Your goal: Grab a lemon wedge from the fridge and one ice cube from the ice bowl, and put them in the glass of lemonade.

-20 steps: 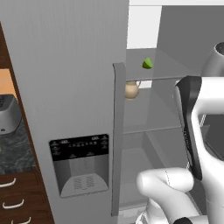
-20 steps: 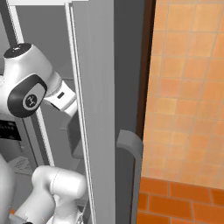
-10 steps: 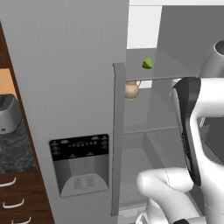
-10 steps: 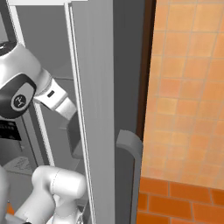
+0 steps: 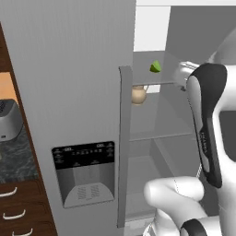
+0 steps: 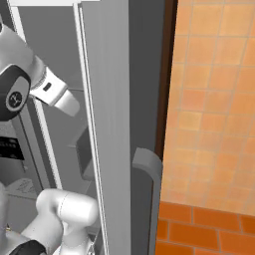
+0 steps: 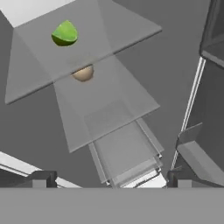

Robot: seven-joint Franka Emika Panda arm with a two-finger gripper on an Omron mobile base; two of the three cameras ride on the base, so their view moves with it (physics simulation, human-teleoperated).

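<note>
The fridge (image 5: 83, 69) has its right door (image 6: 107, 124) swung open. On its upper glass shelf (image 7: 113, 35) lies the lemon wedge (image 5: 156, 67), small and yellow-green, also at the upper left of the hand view (image 7: 64, 34). My gripper (image 7: 111, 179) is open, its two dark fingertips (image 7: 43, 178) far apart with nothing between them. It points into the fridge, well short of the wedge and lower than it. My white hand (image 6: 55, 94) reaches past the open door. The ice cube, the ice bowl and the glass of lemonade are out of view.
A tan bulb-shaped item (image 5: 138, 94) sits on the shelf under the wedge (image 7: 82, 73). The closed left door carries a black dispenser panel (image 5: 85, 154). A grey toaster (image 5: 7, 120) stands on the dark counter (image 5: 18, 156) at the left. An orange tiled wall (image 6: 214, 99) lies right of the open door.
My arm's upper joints have climbed and the hand has shifted slightly up and further toward the fridge shelves. The jaws stayed open. The wedge and the bulb item have not moved.
</note>
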